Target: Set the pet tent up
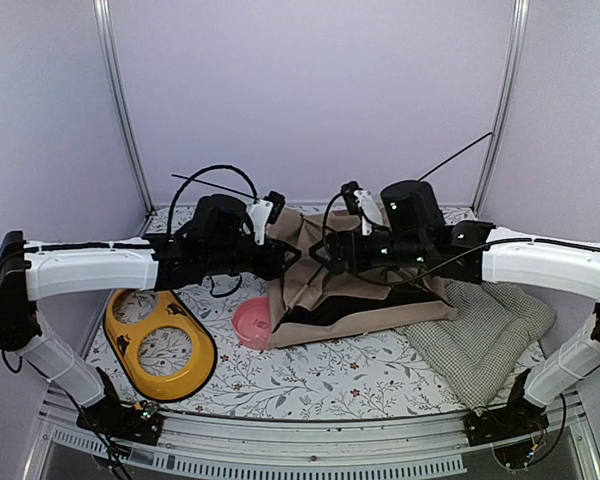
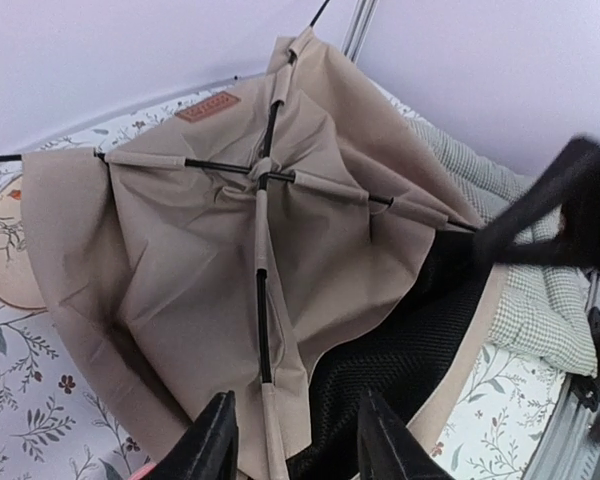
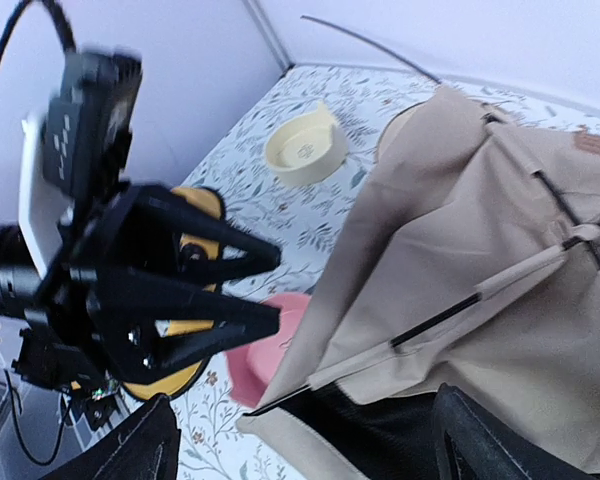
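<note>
Finding the tent (image 1: 380, 300) slumped on the table (image 1: 330, 385), partly over the cushion (image 1: 490, 320), poles (image 2: 263, 330) threaded and crossed, we judge raising remains. Left gripper (image 2: 292, 405) and right gripper (image 3: 305, 405) hover above it, spread, holding nothing.

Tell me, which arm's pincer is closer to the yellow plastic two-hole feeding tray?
Left. The left pincer hovers over the beige fabric tent's left side, toward the tray; the right pincer is farther off, above the tent's middle.

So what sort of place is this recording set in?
Probably a robot test booth staged as a pet corner: plain lilac walls, metal frame posts, floral tablecloth, yellow feeder and pet tent.
</note>
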`<action>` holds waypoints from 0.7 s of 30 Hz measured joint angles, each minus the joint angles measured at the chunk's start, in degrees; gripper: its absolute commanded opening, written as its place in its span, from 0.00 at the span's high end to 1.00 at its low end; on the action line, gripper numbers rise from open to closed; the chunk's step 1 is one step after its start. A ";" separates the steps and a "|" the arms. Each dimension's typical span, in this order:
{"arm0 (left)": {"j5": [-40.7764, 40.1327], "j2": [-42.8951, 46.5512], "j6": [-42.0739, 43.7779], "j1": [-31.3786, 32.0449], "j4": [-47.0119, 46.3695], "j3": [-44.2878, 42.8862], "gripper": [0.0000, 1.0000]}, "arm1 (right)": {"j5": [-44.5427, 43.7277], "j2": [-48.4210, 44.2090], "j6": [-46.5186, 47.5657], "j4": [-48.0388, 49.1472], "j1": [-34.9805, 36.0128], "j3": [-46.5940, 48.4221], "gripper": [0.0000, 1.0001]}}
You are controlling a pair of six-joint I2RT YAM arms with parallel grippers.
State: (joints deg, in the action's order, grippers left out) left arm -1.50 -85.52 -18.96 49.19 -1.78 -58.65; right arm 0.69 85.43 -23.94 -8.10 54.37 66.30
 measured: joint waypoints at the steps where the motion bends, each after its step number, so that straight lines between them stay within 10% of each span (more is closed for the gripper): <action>1: 0.26 -1.38 -0.04 -0.02 0.66 -1.07 0.57 | 0.11 -0.85 0.02 -0.33 -1.62 -0.02 0.11; 10: 1.64 -19.65 0.11 -0.09 8.96 -17.59 0.52 | 6.12 -4.31 0.00 -2.23 -18.88 -3.02 0.11; 21: -0.72 -39.82 1.60 -0.31 18.05 -37.94 0.53 | 9.42 -3.87 1.07 -2.71 -20.70 -3.13 0.12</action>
State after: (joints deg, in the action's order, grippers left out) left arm -2.22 -125.34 -17.37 48.88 16.27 -96.60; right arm 10.11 81.56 -22.87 -10.81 33.67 63.18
